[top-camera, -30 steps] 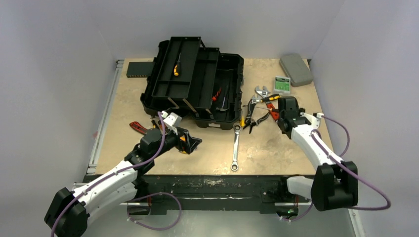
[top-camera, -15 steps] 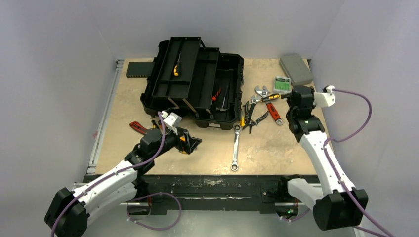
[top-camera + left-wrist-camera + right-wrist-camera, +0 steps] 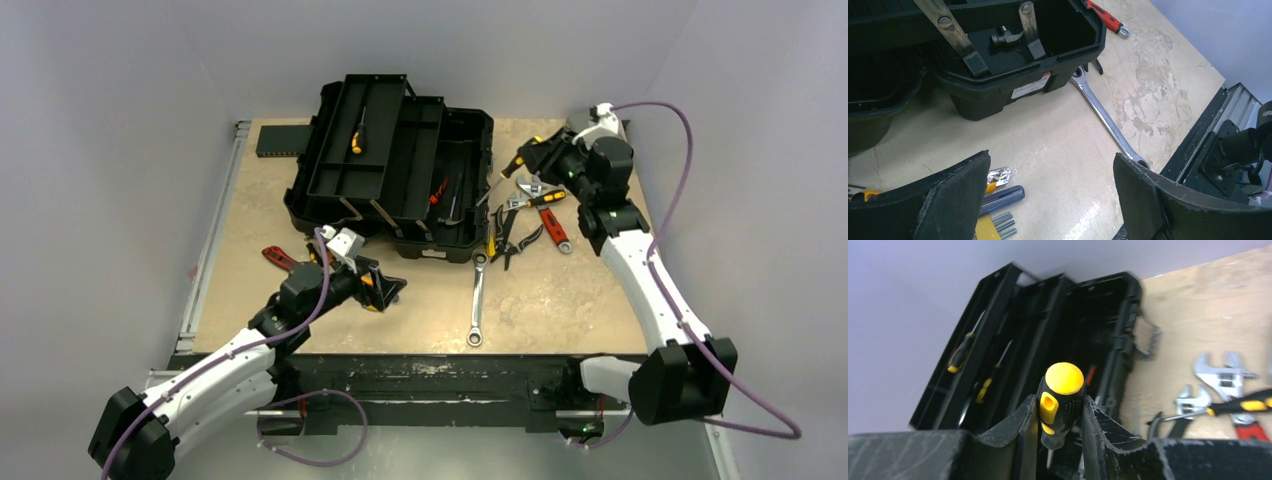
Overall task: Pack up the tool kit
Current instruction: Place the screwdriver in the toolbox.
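The open toolbox [image 3: 400, 170] sits at the far left-centre of the table [image 3: 560, 300]. Just right of it, the right gripper [image 3: 1059, 412] pinches a yellow-capped screwdriver [image 3: 1064, 380]. It is best to clear the box's wall, then release low. The left gripper [image 3: 1050, 157] hangs spread and empty, near left.

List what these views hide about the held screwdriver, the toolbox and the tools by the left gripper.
Right wrist: tip of the screwdriver, hidden behind the right gripper; view blurred.
Top external: tools deep in the toolbox, dark and too small.
Left wrist: blue-handled tool, cut off by the left gripper and the bottom edge.
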You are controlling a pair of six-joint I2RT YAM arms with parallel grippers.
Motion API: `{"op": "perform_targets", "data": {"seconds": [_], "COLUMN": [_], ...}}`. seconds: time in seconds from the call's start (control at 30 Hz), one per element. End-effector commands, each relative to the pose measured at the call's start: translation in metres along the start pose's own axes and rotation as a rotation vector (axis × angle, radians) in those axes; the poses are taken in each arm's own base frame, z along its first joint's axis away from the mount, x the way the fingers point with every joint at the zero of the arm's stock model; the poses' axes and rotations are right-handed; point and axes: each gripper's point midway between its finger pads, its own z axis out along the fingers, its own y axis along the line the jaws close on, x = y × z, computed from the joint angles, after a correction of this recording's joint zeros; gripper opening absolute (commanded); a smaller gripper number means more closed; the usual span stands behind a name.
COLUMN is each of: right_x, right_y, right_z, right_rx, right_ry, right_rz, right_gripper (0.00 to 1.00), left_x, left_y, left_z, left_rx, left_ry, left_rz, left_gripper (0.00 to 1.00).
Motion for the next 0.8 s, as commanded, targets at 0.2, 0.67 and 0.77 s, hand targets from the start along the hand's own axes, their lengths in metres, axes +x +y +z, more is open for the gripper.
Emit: {"op": "perform_targets", "data": {"seconds": [0.2, 0.67, 0.77], "right_x": [0.004, 0.039, 0.054], "right_y": [0.128, 0.182, 0.172], "right_z": [0.031, 0.099, 0.114], "right_rx": [-0.470, -0.577, -0.534], "right_ry": [0.128, 0.277, 0.325], "right_rz": [-0.116, -0.056, -0.070], "right_gripper": [0.00, 0.00, 0.00], "left_x": [-0.008, -0.008, -0.007], "left_y": [-0.001, 0.001, -0.001], "left_z": [-0.001, -0.001, 0.000], "left_rx": [0.000, -0.008, -0.002], "left_ry": [-0.032, -0.030, -0.026], "left_rz": [0.037, 0.038, 0.036], "left_gripper": [0.89, 0.89, 0.89]}}
